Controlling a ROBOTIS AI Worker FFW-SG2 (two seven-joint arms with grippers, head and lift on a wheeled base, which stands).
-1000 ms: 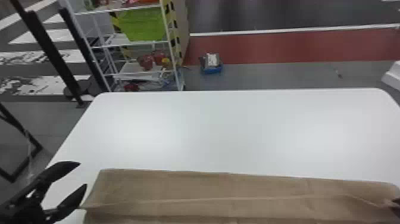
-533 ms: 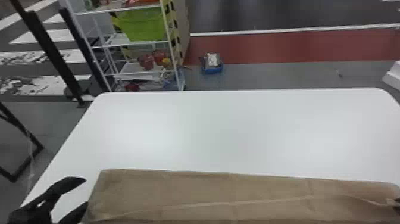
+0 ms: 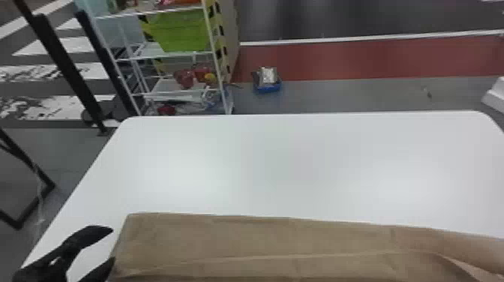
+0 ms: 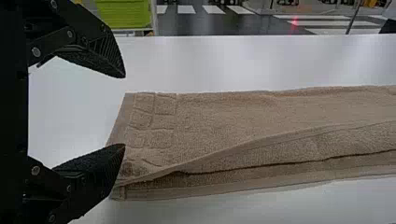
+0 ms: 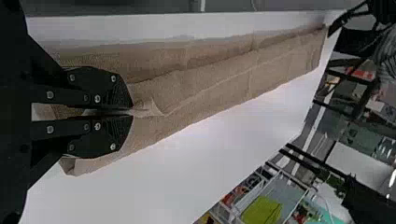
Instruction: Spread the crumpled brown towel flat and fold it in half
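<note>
Seemingly spread and mostly folded, the towel at the table's six o'clock needs aligning, the right gripper pinching its edge, the left gripper gaping at seven o'clock.

Left end effector matte black; tapered fingers, ribbed tips; round silver screws; flat links

You have a brown terry-cloth towel patterned with squares near one end, a plain white round-cornered table, a lime-green bin and a red floor band.
</note>
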